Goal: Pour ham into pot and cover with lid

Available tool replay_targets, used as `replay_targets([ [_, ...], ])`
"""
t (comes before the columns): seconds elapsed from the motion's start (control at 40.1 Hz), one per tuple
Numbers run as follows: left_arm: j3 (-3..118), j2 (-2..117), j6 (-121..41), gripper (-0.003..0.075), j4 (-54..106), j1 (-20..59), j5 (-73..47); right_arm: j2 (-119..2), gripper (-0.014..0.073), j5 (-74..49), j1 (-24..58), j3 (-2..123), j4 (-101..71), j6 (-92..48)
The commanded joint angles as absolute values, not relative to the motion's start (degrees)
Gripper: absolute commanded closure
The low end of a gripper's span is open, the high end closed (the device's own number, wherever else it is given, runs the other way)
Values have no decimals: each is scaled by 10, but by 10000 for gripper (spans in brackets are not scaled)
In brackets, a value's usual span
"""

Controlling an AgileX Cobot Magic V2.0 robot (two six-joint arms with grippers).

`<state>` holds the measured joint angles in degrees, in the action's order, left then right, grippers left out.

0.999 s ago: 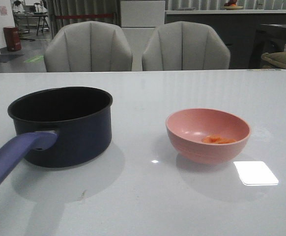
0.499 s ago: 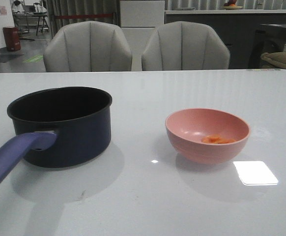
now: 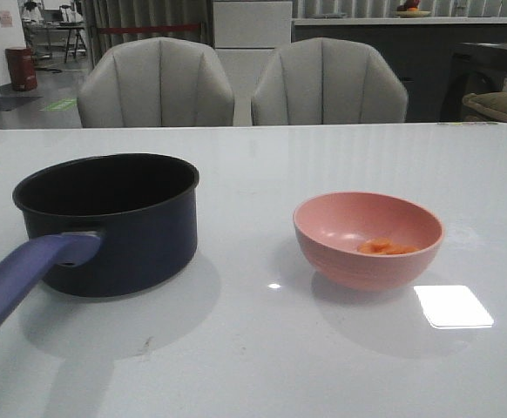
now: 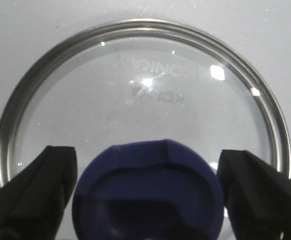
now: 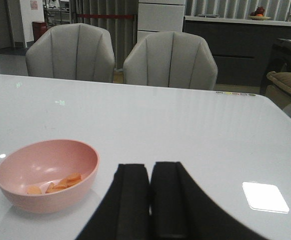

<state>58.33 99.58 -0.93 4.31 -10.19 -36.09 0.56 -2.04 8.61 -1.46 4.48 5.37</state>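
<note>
The navy pot stands at the table's left with its purple-blue handle pointing toward me. A pink bowl at the right holds a few orange ham bits; it also shows in the right wrist view with the ham. The glass lid with its blue knob lies flat under my left gripper. The open jaws stand on either side of the knob, apart from it. My right gripper is mostly shut and empty, to the right of the bowl. Neither gripper shows in the front view.
Two grey chairs stand behind the table's far edge. A bright light reflection lies on the table to the right of the bowl. The white tabletop spreads between pot and bowl.
</note>
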Motion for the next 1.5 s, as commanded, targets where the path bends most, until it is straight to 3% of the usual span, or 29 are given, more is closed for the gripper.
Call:
replay_targets([
  [0.0,609,964,-10,132,38,-100,-366,18,445,22,84,-13,54,54],
  [0.3,551,820,-10,136,13,-47,-306,18,445,22,84,-13,54,54],
  [0.649,409,524,-10,136,45,5,-188,18,445,22,84,-13,54,54],
  [0.899,314,335,-10,136,45,88,-153,17,445,22,84,-13,54,54],
  [1.173,241,187,-10,136,45,160,-132,17,445,22,84,-13,54,54],
  [1.473,188,109,-10,136,60,179,-73,17,445,32,84,-13,54,54],
])
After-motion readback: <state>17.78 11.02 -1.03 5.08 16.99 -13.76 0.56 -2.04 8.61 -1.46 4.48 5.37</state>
